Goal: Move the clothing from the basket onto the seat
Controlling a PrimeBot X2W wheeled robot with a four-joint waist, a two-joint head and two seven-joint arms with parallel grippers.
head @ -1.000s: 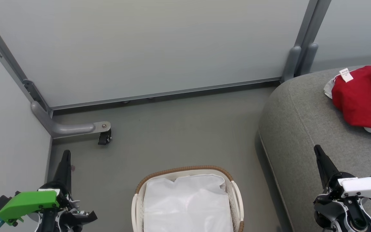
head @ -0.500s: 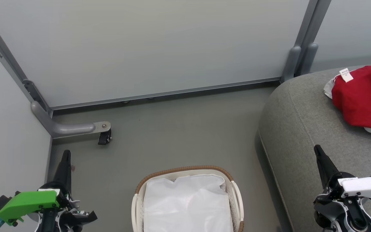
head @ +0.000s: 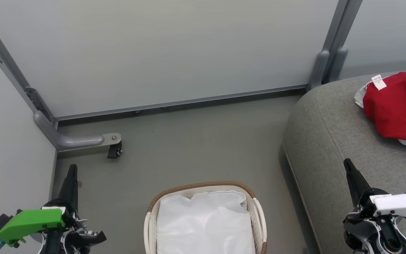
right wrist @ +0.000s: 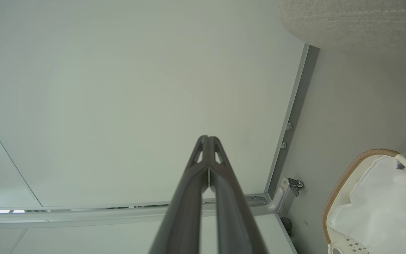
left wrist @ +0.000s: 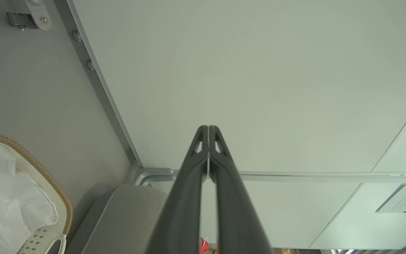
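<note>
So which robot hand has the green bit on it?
The left gripper, at the head view's lower left: it carries a bright green cover, while the right gripper has a white cover.

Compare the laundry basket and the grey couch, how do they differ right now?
The basket is white plastic with a brown woven rim; the couch is grey fabric. The basket is far smaller than the couch. The basket shows a white liner, while the couch bears red clothing. Both stand on the grey floor.
</note>
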